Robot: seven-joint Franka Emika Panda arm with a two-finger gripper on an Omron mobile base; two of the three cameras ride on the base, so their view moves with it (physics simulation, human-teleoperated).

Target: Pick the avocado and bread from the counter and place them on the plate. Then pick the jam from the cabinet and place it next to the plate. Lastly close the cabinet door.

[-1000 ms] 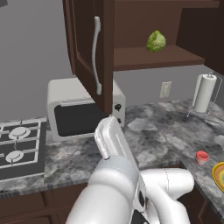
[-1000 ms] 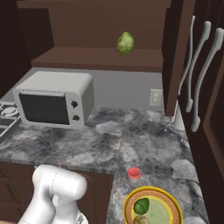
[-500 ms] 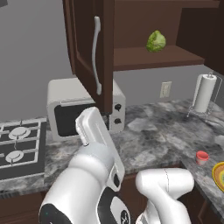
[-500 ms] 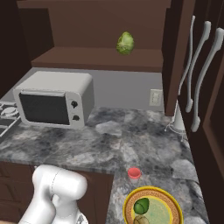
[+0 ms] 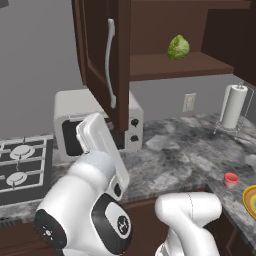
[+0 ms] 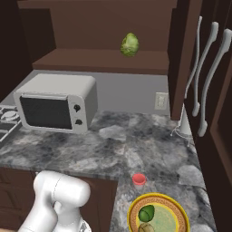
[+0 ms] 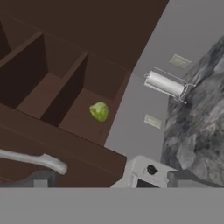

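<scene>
- While the white arm [image 5: 100, 165] rises bent before the open cabinet, we see its forearm slanting up toward the tall dark brown panelled cabinet door [image 5: 102, 55], whose long axis stands vertical.
- That door swings out toward us, edge-on, with one long silver bar handle [image 5: 109, 62] running upright along it.
- In the hand view, rolled sideways, the two dark fingertips [image 7: 40, 180] stand spread wide apart with nothing between them; the door's handle [image 7: 35, 159] lies just beyond the one at that view's left.
- The hand itself is in plain sight in the left base view, raised near the door's lower edge, in front of the microwave.
- Right of the door, the dark brown wooden wall cabinet [image 6: 104, 61] holds one pale green leafy ball [image 6: 129, 45] on its shelf.
- Below the door we count one white microwave [image 6: 56, 102] on the grey marbled stone counter [image 6: 118, 149].
- Further right of the door, one tiny squat red jar of jam [image 6: 139, 180] stands upright on the counter, just beside the round orange-rimmed plate [image 6: 174, 213].
- On the plate lie one small dark green avocado [image 6: 146, 213] and one golden-brown bread lump [image 6: 145, 228], touching.
- One paper towel roll [image 5: 234, 106] stands upright far right of the door.
- We count three further silver handles [image 6: 210, 72] at the right.
</scene>
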